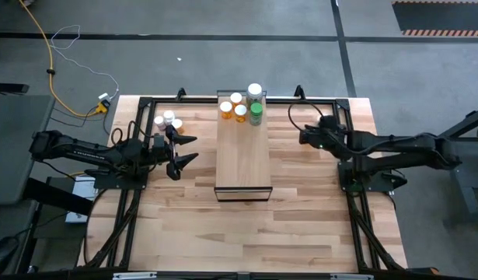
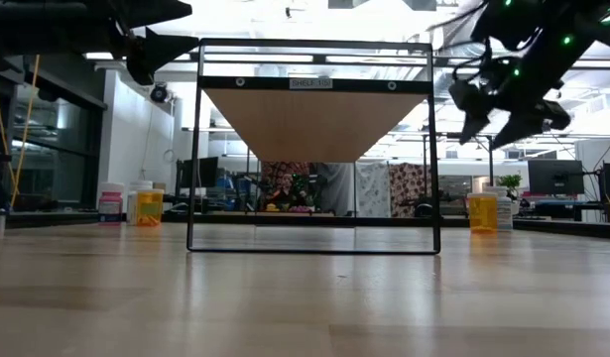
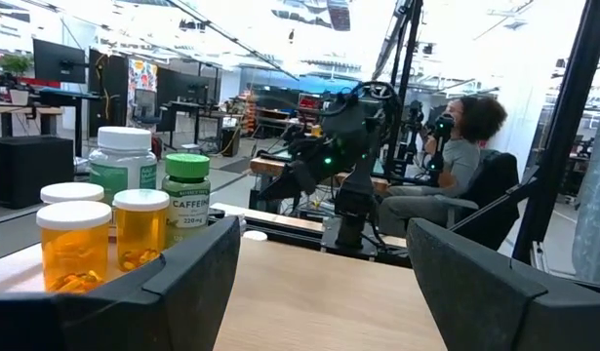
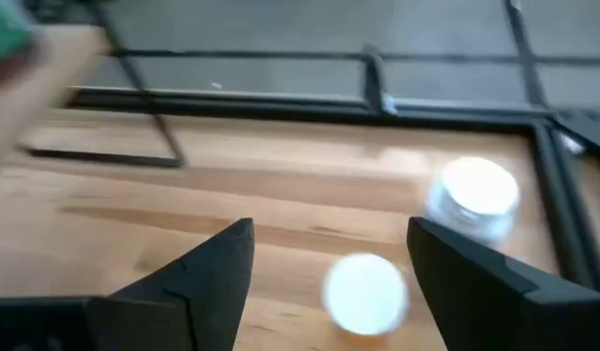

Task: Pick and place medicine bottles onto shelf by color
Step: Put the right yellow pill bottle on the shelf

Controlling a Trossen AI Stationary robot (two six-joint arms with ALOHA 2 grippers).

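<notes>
**Ana:** While both arms hang empty, where does the sorting stand; what is on the shelf (image 1: 242,159)?

**Ben:** Five medicine bottles crowd its far end; three orange bottles (image 1: 232,107), one green bottle (image 1: 256,113) and a taller white-capped bottle (image 1: 254,91) just behind the green; they stand close together, some touching. A small cluster of white-capped bottles (image 1: 168,120) waits on the table to the left of the shelf, and the right wrist view shows two more white caps (image 4: 472,185) on the table to its right.

**Ana:** And the claws?

**Ben:** The left gripper (image 1: 186,149) hovers just left of the shelf with fingers spread and nothing between them; the right gripper (image 1: 305,134) hangs to the right of the shelf, likewise spread and empty, above those two caps.

**Ana:** So what could go wrong?

**Ben:** I judge the tight packing the main risk; a finger reaching in with another bottle could nudge a neighbour and topple it off the shelf edge; colours are also bunched close, so a bottle might land in the wrong group. On the right, the two caps sit near each other; a wide descent could straddle one and knock the other over.
</notes>
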